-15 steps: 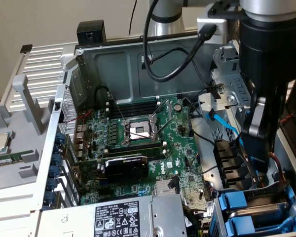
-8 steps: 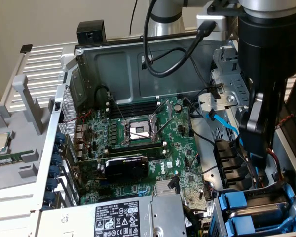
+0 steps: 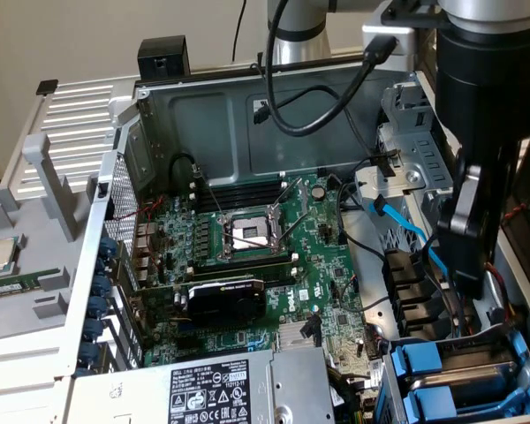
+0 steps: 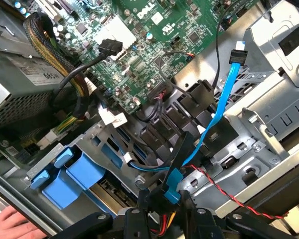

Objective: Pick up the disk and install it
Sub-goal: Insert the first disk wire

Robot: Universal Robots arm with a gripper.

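Since the black gripper point(image 4: 164, 204) hangs just above the grey sheet-metal drive cage point(image 4: 97, 130), its grip state not readable, and the blue-framed disk point(image 4: 70, 174) sits in that cage's slot, judged risk: the light-blue flat data cable point(image 4: 217, 112) crossing the cage could snag and unplug.

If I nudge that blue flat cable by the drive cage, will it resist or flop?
Probably floppy: the blue cable runs in a loose curve, one end seemingly unplugged. Likely light, so a nudge should swing it aside. It might snag: it threads between black plastic clips.
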